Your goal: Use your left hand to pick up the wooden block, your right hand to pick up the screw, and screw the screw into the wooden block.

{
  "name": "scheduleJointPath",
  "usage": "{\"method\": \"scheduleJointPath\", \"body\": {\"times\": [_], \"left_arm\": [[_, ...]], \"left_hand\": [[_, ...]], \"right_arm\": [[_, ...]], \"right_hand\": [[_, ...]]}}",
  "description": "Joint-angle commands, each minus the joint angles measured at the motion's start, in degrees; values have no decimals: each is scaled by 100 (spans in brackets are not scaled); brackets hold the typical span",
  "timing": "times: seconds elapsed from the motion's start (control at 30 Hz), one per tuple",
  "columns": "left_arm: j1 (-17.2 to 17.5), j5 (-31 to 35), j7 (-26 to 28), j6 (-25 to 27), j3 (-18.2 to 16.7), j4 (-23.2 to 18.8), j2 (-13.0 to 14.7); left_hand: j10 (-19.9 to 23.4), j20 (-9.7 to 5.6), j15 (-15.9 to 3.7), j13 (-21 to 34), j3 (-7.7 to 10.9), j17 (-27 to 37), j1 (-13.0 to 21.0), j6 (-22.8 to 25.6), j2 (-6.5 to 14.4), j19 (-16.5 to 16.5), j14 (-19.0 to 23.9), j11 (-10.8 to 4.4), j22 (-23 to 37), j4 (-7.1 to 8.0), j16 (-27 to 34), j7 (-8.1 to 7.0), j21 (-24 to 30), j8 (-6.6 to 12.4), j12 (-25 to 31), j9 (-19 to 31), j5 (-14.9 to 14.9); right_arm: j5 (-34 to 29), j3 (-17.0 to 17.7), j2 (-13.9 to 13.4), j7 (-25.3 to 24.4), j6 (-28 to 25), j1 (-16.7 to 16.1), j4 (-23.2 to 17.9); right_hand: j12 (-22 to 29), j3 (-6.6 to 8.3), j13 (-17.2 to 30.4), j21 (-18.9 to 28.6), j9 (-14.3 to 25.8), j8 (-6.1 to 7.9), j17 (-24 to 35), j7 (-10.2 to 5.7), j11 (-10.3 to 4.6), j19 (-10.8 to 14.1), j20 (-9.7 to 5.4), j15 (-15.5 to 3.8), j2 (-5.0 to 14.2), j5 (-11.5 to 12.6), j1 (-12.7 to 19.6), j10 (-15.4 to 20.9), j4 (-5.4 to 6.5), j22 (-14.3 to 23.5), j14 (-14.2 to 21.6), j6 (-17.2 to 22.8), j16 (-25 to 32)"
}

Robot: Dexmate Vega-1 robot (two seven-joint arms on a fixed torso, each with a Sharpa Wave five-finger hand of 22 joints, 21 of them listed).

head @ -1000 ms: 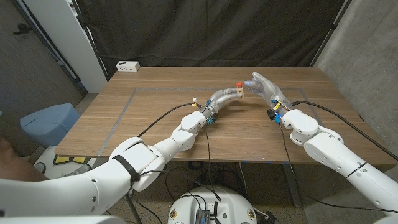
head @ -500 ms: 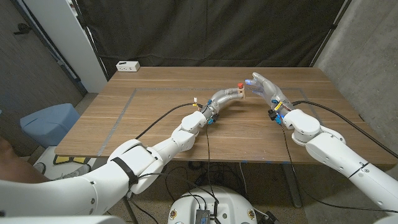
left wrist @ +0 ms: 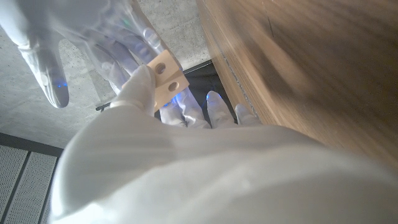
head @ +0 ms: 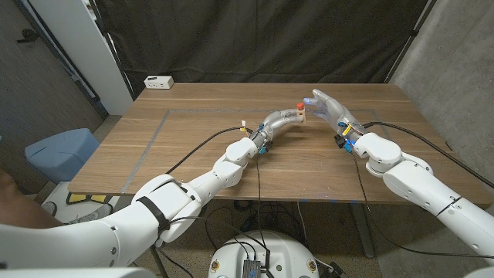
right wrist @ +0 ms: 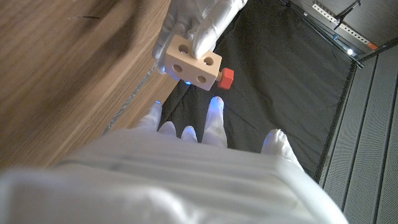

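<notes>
Above the table (head: pixel 193 139), left hand (head: pixel 282 120) grips wooden block (right wrist: pixel 189 62).

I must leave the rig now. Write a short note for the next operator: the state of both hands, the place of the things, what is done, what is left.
Left hand: grips the pale wooden block with round holes, lifted above the wooden table.
Right hand: open, fingers spread, beside the block, holding nothing.
Red-headed screw: already sits in the block's side, its head protruding.
Done: block picked up, screw inserted.
Left: probably tightening the screw further; its depth cannot be judged.
</notes>
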Motion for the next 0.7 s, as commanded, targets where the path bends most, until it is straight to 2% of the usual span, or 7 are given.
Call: {"method": "scheduleJointPath", "body": {"times": [0.03, 0.2, 0.7], "left_arm": [[-4, 10, -17, 42, 26, -42, 18], [18, 26, 1, 69, 36, -109, 49], [88, 31, 68, 163, 49, -260, 99]], "left_hand": [[64, 25, -282, 17, 93, 30, -12, 282, 35, 38, 46, 5, 32, 60, -9, -31, 40, 39, 20, 10, 26], [43, 35, -275, 17, 96, 29, -15, 277, 37, 34, 45, 7, 32, 62, -11, -23, 38, 38, 12, 11, 27], [46, 28, -273, 17, 98, 27, -15, 280, 34, 38, 50, 7, 33, 60, -11, -21, 40, 38, 15, 12, 28]], "right_arm": [[52, -61, -101, 249, -11, 142, 107], [67, -86, -121, 315, -22, 184, 128], [78, -91, -152, 338, -5, 191, 129]], "right_hand": [[-14, -5, 18, -27, 1, -21, 28, 5, 5, -72, 27, -7, 15, 37, -62, -103, 35, 15, -336, -47, -1], [-3, -10, 16, -35, -13, -14, 32, 0, 10, -118, 42, -9, 18, 41, -84, -135, 48, 15, -365, -58, 1], [52, -14, 10, -5, -62, 123, 30, 46, 3, -137, 26, -16, 27, 60, -126, -158, 71, 15, -389, 279, 27]]}}
